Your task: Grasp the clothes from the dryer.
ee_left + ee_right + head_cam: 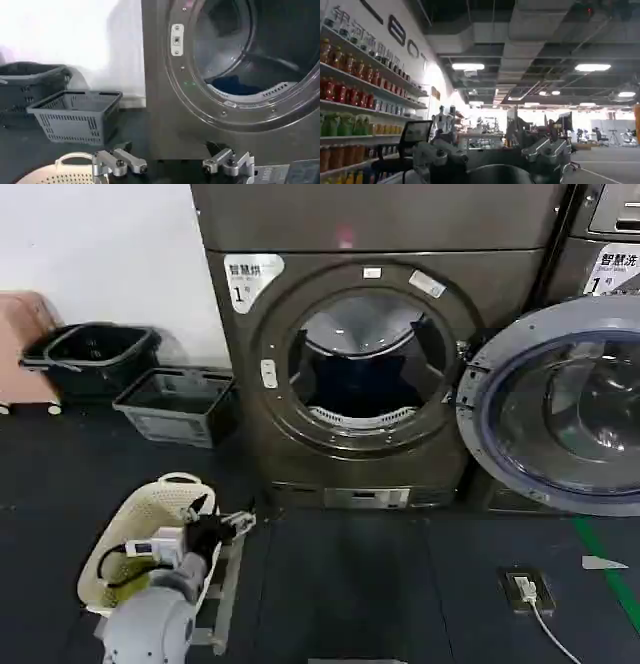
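The bronze-grey dryer (375,244) stands ahead with its round porthole open; its door (560,419) is swung out to the right. Dark blue clothes (239,86) lie low in the drum, which looks dark in the head view. My left gripper (240,519) hovers low at the front left, short of the dryer and higher than the basket's rim. In the left wrist view the left gripper (174,168) is open with nothing between its fingers, facing the dryer's lower front. My right gripper (492,160) is open too and faces away into the room, far from the dryer.
A cream laundry basket (135,529) sits under my left arm. A grey crate (175,406) and a black bin (90,356) stand by the wall at left. A floor socket with a cable (525,589) and a green tape line (605,569) lie at right. Another machine (610,244) stands behind the open door.
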`<state>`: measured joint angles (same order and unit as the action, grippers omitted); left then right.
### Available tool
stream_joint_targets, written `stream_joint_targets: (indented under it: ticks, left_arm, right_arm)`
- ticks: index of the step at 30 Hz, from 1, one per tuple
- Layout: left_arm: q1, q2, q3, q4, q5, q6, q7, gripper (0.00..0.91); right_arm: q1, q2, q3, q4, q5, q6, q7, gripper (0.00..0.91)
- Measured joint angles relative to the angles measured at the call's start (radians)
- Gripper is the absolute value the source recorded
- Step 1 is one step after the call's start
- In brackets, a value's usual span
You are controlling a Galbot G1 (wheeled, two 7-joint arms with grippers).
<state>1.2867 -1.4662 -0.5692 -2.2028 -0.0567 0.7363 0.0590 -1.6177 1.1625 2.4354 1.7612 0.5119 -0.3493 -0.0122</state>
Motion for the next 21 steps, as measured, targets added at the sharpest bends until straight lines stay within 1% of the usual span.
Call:
stream_joint_targets:
  ticks: [5, 10, 16, 21]
  left_arm:
    - [0.002, 0.000, 0.001, -0.002, 0.000, 0.000, 0.000, 0.907]
    - [0.005, 0.003, 0.003, -0.002, 0.001, 0.000, 0.000, 0.907]
    - [0.003, 0.006, 0.002, -0.003, 0.000, 0.000, -0.002, 0.907]
    - [0.002, 0.005, 0.003, -0.003, -0.007, 0.000, -0.003, 0.907]
  right_arm:
    - [0.000, 0.001, -0.007, -0.011, -0.020, 0.024, 0.014, 0.907]
    - [-0.004, -0.001, -0.011, -0.019, -0.028, 0.034, 0.035, 0.907]
    - [-0.011, -0.005, -0.004, -0.026, -0.017, 0.034, 0.060, 0.907]
    - [-0.013, -0.005, -0.002, -0.031, -0.004, 0.036, 0.070, 0.907]
